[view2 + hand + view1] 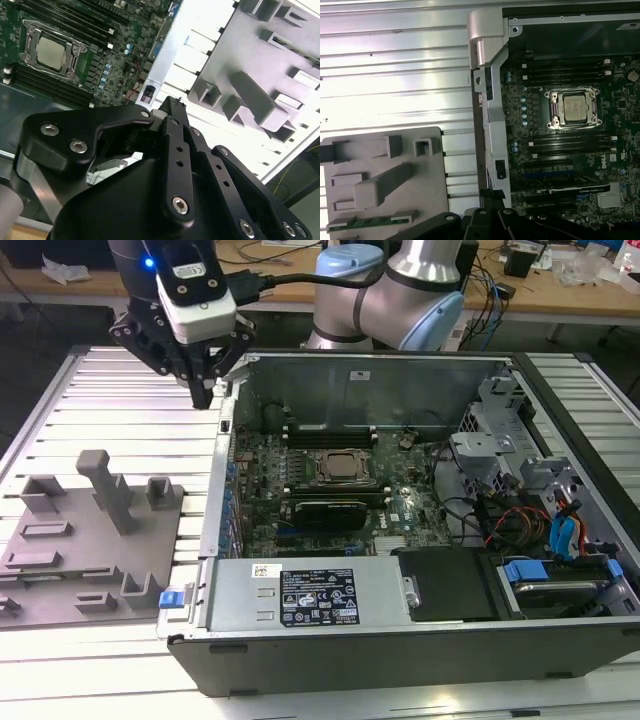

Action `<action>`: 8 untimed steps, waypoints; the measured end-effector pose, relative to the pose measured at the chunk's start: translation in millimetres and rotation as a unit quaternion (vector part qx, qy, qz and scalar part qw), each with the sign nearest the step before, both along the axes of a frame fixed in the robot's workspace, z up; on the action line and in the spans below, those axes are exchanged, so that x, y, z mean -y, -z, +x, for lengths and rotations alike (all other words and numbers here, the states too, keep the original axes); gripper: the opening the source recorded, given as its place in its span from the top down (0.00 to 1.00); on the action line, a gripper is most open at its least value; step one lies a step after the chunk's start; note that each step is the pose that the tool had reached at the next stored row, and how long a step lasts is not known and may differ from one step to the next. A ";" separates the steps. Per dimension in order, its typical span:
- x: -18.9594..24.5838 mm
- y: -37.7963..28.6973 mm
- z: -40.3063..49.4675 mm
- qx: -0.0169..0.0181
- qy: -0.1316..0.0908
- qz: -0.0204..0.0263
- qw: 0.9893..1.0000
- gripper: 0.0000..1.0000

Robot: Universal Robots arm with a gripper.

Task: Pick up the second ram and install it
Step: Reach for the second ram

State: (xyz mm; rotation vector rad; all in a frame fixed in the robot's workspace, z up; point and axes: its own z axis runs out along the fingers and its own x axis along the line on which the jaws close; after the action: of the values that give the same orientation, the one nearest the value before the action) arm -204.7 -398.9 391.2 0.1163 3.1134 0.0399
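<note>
One stick to lift: gripper empty, ram lying in the fixture

Exterior view, upper left of frame: the gripper [207, 398] hangs w/ fingers pinched together on nothing. It's over the seam where the slatted table [120, 380] meets the left wall of the open PC case [214, 510]. The second ram [370, 222], a thin green strip, lies in a long recess at one edge of the grey fixture [60, 560], as seen in the first wrist view. That fixture sits lower left of the exterior frame, just beside the case and well apart from the gripper tips. So the step in hand reads as the approach to the pick, w/ nothing grasped yet.

Doing it well, imo:
- Jaws must part before descent, else the tips land on the board.
- Set the pads across the strip's thin dimension & take it near mid-length, so it hangs level.
- Steer clear of the fixture's upright post [110, 495], prob. close to the path.
- Grip firm but light: thin PCB w/ small chips, likely flexes.
- Lift straight out of the recess; a slanted pull could jam it.

The memory slots [330, 430] flank the CPU socket [345, 468] mid-frame; can't tell which are filled.
</note>
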 end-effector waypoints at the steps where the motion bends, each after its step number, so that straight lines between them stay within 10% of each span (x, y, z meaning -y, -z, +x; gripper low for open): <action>1: 0.0 0.1 -0.9 0.000 0.000 0.000 1.000 0.89; 8: 0.0 1.1 -25.5 0.000 0.000 0.000 1.000 0.89</action>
State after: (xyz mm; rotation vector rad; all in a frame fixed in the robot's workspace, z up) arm -230.2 -398.9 390.0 0.1164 3.1133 0.0399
